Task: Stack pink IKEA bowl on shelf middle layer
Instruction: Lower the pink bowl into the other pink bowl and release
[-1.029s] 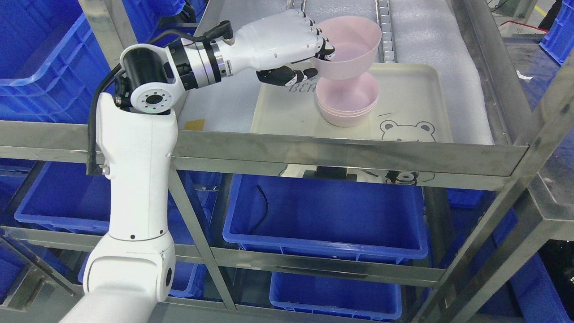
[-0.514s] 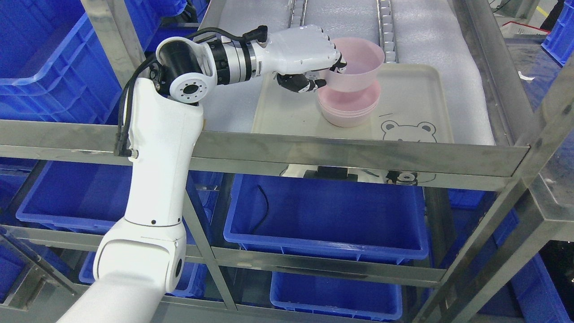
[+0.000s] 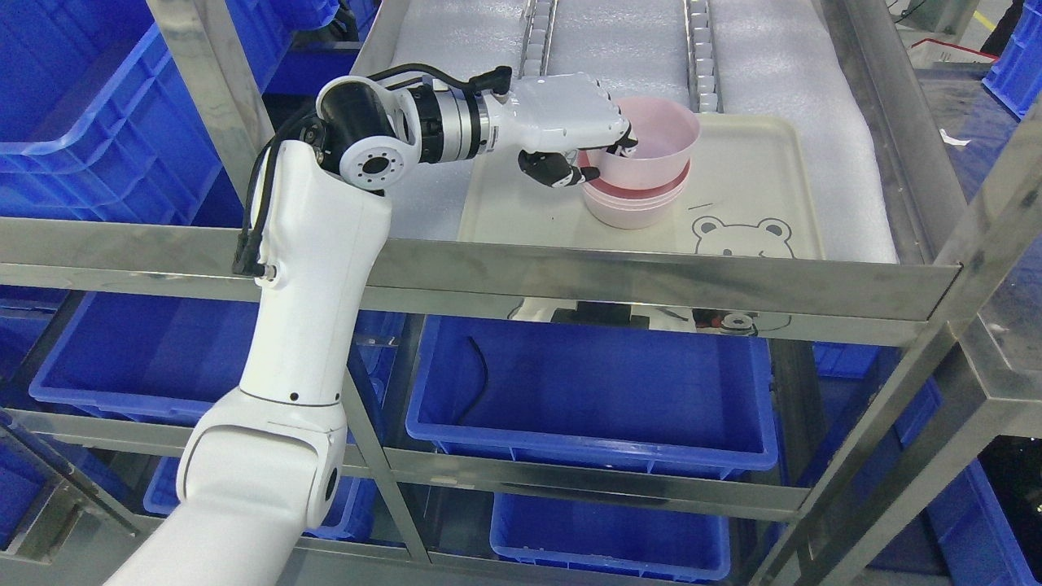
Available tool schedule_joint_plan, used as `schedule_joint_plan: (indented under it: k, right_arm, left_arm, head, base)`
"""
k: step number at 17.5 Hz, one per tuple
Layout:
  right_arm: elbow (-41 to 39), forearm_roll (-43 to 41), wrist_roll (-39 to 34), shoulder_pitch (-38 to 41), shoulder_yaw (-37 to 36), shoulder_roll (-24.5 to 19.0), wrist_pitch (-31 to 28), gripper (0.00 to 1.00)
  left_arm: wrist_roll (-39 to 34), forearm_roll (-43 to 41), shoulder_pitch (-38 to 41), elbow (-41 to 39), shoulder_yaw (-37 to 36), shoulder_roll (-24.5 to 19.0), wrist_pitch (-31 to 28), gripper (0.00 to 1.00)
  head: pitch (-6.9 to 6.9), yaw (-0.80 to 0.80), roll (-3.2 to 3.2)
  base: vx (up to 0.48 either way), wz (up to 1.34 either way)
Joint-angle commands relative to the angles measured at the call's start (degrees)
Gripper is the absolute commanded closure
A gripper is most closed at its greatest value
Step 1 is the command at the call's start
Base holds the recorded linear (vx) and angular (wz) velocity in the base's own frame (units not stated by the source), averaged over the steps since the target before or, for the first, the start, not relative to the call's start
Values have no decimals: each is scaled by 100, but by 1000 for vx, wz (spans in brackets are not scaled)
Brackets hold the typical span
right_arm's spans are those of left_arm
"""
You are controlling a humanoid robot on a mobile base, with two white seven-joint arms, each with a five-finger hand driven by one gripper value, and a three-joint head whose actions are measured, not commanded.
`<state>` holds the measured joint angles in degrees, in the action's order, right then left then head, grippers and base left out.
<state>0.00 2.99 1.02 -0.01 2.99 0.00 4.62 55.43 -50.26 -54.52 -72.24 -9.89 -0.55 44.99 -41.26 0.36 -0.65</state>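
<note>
— Progress on the stacking?
— Left hand (image 3: 598,155) grips the pink bowl (image 3: 656,140) by its rim, part-nested in the stack of bowls (image 3: 635,205) on the tray (image 3: 757,175).
— What's left?
— Seating it, then letting go, I'd judge.

The scene is viewed by one head camera only, angled steeply down from close above the steel shelf (image 3: 570,277).
</note>
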Motion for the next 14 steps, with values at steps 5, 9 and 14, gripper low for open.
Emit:
schedule_joint_plan:
  k: [5,9,14]
  right_arm:
    - [-100,0,3,18,0,100,3,0]
    - [-100,0,3,27,0,100,3,0]
    - [-100,0,3,18,0,100,3,0]
  left_arm:
    - [2,-45,-77,289,92,-45,1,60]
    - [-41,-28,-217,298,390,-45,1,50]
    - [-647,234,-252,263,988,-45,1,18]
  head:
    - [0,0,0]
    - [0,0,0]
    - [1,0,0]
  base:
    - [0,0]
    - [0,0]
    - [0,0]
